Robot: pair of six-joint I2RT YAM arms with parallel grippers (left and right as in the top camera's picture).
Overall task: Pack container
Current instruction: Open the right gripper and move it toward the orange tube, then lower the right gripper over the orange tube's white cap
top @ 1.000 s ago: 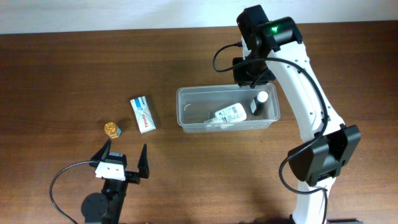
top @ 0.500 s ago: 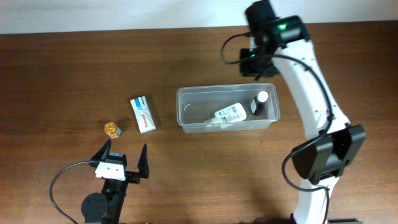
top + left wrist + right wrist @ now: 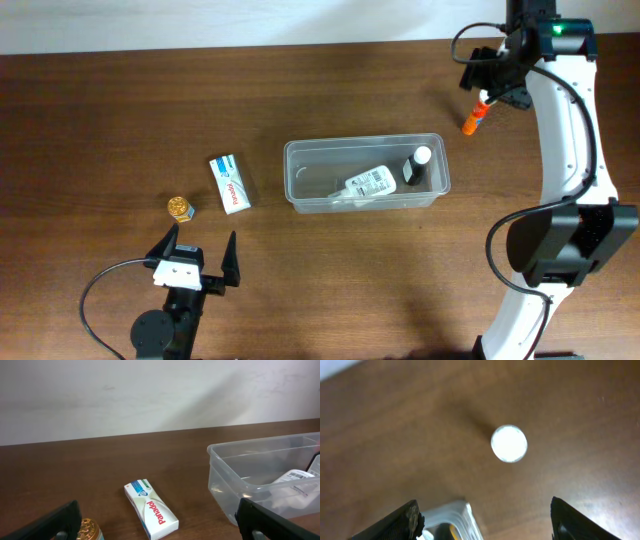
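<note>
The container is a clear tub at mid-table, also in the left wrist view. In it lie a white bottle and a dark bottle with a white cap. My right gripper hovers open and empty at the back right, over an orange bottle. The right wrist view looks straight down on that bottle's white cap, beyond the gripper, with the container's corner at the bottom. My left gripper rests open near the front left.
A white Panadol box lies left of the container, also in the left wrist view. Further left stands a small gold-capped jar, just beside my left finger in the wrist view.
My right arm has swung from the container's far right corner to the back right of the table. The orange bottle, hidden under the arm before, now shows. The left arm has not moved.
</note>
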